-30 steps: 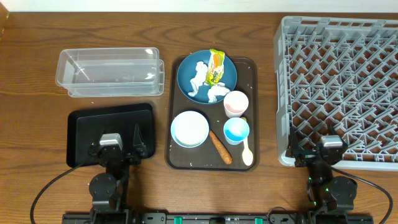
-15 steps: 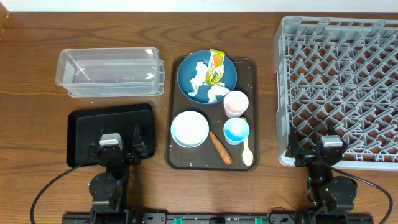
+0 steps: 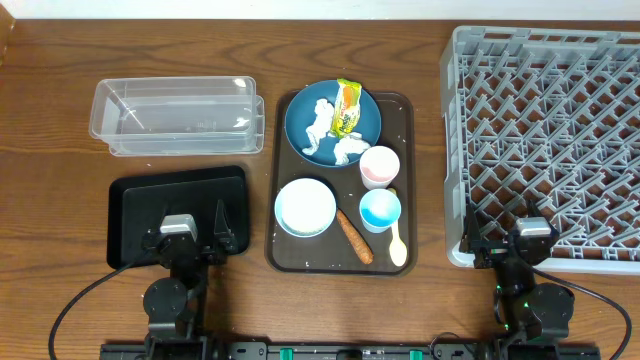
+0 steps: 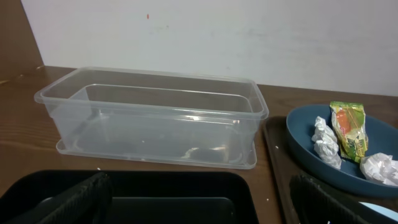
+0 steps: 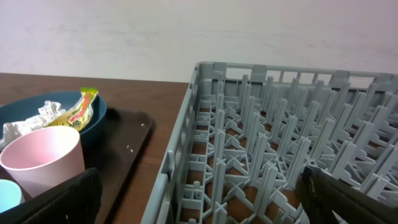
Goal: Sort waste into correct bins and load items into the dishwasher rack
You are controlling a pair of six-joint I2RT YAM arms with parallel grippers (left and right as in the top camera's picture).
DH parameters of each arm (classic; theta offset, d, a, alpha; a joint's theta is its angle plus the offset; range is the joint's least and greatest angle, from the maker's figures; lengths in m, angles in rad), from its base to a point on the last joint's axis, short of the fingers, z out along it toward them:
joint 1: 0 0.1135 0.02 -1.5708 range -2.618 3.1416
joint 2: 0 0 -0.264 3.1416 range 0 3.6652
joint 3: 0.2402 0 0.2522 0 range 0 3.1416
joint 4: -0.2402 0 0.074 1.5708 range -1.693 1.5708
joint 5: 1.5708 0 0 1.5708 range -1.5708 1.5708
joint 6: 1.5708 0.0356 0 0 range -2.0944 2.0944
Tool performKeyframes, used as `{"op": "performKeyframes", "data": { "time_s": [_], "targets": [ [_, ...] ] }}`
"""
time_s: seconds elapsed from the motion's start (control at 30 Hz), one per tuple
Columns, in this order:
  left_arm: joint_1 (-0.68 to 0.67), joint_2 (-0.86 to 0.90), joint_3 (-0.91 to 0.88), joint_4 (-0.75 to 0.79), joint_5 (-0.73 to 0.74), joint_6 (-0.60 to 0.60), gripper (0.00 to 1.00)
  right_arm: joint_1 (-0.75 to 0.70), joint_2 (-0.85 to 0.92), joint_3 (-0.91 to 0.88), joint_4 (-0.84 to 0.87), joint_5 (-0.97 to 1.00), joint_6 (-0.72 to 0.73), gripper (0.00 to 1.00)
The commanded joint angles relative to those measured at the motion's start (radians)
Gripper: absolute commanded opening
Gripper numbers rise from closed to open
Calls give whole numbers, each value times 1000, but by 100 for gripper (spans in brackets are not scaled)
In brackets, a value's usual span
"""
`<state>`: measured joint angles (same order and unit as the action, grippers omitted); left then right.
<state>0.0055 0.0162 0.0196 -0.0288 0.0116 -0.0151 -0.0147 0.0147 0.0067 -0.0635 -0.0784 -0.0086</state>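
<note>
On the brown serving tray a dark blue plate holds the yellow-green wrapper and crumpled white tissue. In front of it are a pink cup, light blue cup, white bowl, orange-brown stick and pale yellow spoon. Rice grains are too small to make out. My left gripper is open and empty over the black tray, with the clear tub beyond. My right gripper is open and empty over the grey rack's front left corner.
The clear tub stands at the back left, the black tray in front of it. The rack fills the right side. The plate with wrapper shows at the left wrist view's right edge. The pink cup shows in the right wrist view.
</note>
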Motion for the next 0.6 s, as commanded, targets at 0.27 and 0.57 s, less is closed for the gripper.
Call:
{"op": "performKeyframes", "data": {
  "time_s": [0.27,0.57],
  "targets": [
    [5,2,-16,-42,-23,18,93,-5,-2,-1,-4,-8,-6,99],
    [5,6,-16,-42,-22,-84,93,-5,-2,-1,-4,-8,56,99]
  ]
}}
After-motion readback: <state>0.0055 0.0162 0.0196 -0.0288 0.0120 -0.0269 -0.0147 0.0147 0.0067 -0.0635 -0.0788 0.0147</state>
